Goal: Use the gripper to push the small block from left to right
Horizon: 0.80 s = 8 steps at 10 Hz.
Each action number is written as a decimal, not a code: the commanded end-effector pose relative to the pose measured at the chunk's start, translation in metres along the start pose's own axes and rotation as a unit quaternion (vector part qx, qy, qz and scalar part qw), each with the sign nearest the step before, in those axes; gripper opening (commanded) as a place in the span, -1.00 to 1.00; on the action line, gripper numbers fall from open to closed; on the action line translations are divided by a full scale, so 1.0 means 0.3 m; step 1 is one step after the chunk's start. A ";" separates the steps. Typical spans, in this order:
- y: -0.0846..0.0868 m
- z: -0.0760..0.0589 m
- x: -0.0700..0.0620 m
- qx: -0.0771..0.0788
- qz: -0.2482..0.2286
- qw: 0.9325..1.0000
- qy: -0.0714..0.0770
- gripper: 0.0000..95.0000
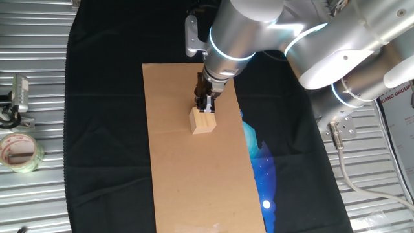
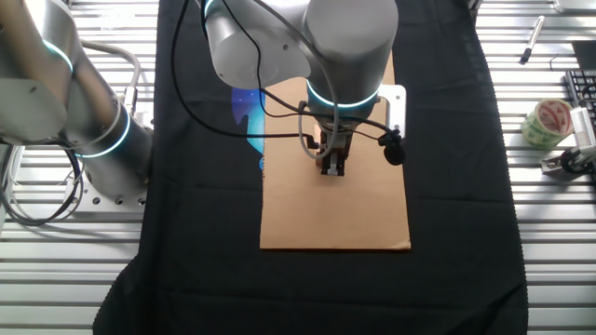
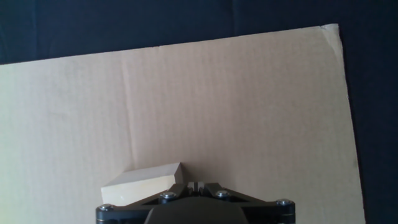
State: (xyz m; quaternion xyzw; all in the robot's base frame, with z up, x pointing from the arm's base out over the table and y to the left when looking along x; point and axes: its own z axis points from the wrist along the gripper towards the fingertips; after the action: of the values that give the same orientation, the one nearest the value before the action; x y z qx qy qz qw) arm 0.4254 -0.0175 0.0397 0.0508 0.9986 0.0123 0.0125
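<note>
The small block (image 1: 202, 121) is a pale tan wooden cube resting on the brown cardboard sheet (image 1: 187, 188). My gripper (image 1: 206, 105) stands just behind it, its tips down at the block's back edge, touching or nearly so. In the hand view the small block (image 3: 142, 183) lies at the lower left of the gripper (image 3: 194, 185), whose fingers are pressed together with nothing between them. From the other fixed view the gripper (image 2: 333, 167) hangs over the cardboard sheet (image 2: 335, 219) and hides the block.
A roll of tape (image 1: 19, 151) and a clip (image 1: 18, 97) sit on the metal slats at the left. The base of my silver arm (image 1: 369, 71) stands on the right. Black cloth (image 1: 103, 129) surrounds the cardboard; a blue patch (image 1: 262, 162) shows beside it.
</note>
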 end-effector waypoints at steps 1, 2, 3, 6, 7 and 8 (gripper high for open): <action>0.002 0.002 0.001 0.001 0.001 1.000 -0.001 -1.00; 0.003 0.003 0.001 0.001 0.002 1.000 -0.001 -1.00; 0.004 0.003 0.001 0.001 0.001 1.000 0.000 -1.00; 0.004 0.003 0.001 0.001 0.000 1.000 0.000 -1.00; 0.004 0.003 0.001 0.001 -0.005 1.000 -0.001 -1.00; 0.004 0.003 0.002 0.000 -0.006 1.000 0.000 -1.00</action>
State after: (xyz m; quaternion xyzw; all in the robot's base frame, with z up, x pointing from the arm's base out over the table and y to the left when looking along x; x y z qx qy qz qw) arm 0.4256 -0.0165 0.0387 0.0445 0.9988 0.0119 0.0136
